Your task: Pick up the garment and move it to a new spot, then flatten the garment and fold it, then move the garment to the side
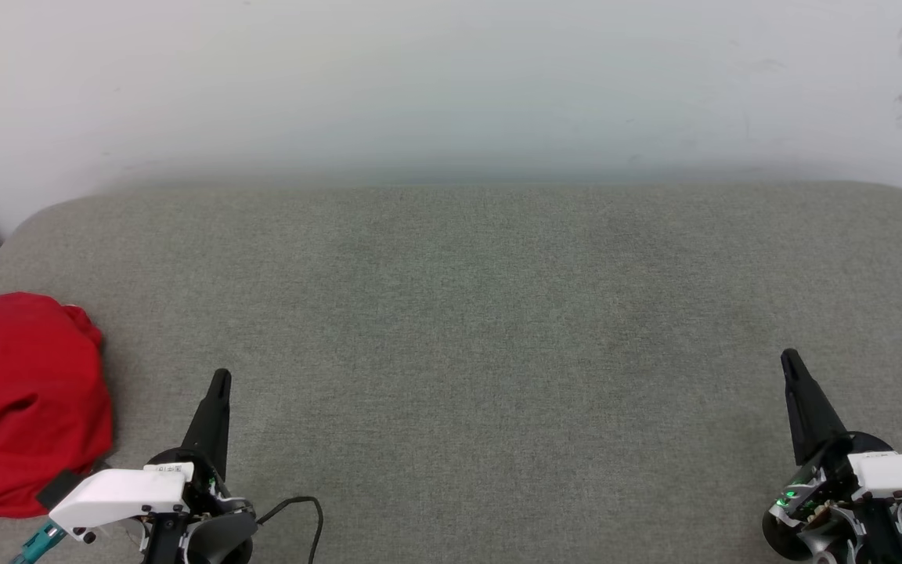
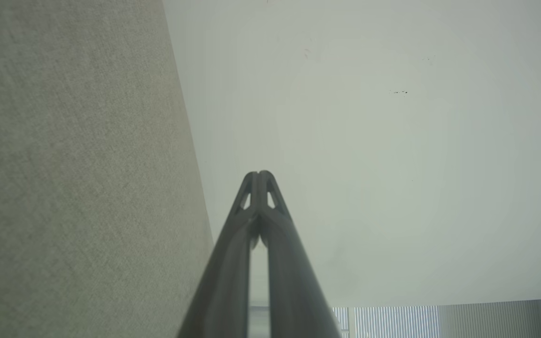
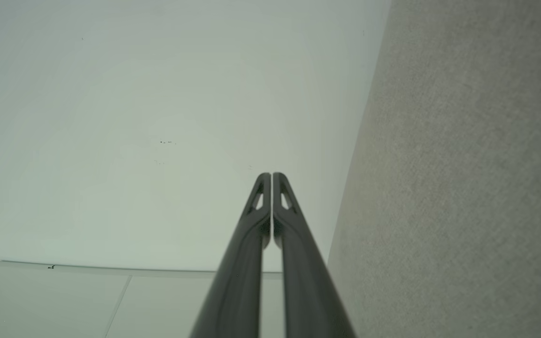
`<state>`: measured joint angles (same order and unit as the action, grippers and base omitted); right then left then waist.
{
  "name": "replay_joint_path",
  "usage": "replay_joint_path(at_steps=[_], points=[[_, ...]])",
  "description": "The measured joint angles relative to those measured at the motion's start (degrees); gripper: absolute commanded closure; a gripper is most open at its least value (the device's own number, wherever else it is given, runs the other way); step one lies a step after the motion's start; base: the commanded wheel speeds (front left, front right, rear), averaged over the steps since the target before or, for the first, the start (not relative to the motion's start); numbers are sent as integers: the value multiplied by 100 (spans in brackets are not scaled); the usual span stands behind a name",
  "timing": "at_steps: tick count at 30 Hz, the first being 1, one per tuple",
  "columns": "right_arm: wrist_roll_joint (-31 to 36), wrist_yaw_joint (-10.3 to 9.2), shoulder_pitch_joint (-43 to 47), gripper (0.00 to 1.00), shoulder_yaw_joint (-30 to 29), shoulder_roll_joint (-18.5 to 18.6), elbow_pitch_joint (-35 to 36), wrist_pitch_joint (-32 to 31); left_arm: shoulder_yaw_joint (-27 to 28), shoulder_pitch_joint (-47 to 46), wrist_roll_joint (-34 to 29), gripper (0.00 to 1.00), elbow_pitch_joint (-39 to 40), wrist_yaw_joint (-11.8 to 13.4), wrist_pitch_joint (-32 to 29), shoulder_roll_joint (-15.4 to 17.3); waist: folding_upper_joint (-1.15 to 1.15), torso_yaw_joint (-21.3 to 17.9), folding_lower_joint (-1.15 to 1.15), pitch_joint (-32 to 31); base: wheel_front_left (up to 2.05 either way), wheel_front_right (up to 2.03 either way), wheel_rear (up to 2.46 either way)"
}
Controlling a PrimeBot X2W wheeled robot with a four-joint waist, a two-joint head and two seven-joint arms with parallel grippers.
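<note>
The garment (image 1: 24, 399), bright red with a bit of white at its left edge, lies bunched up at the far left of the grey fabric surface (image 1: 467, 329). My left gripper (image 1: 221, 377) hovers just right of it, apart from the cloth, fingers pressed together and empty. In the left wrist view the same gripper (image 2: 258, 173) shows its tips touching, pointing at the pale wall. My right gripper (image 1: 790, 356) stands at the lower right, far from the garment, also shut and empty. The right wrist view shows that gripper (image 3: 272, 174) with its tips together.
A pale wall (image 1: 451, 86) rises behind the grey surface, whose rounded back corners show at left and right. A thin black cable (image 1: 302, 505) loops beside my left wrist. The surface's left edge runs close to the garment.
</note>
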<state>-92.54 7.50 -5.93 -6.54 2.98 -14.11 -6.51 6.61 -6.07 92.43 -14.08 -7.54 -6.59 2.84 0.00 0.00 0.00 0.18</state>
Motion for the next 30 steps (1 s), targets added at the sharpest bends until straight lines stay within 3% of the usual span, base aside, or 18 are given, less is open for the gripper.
replay_joint_path(at_steps=[30], points=[[0,0,0,100,0,0,0,0,0,0,0,100,0,1,0,0,0,0,0,0,0,0,0]])
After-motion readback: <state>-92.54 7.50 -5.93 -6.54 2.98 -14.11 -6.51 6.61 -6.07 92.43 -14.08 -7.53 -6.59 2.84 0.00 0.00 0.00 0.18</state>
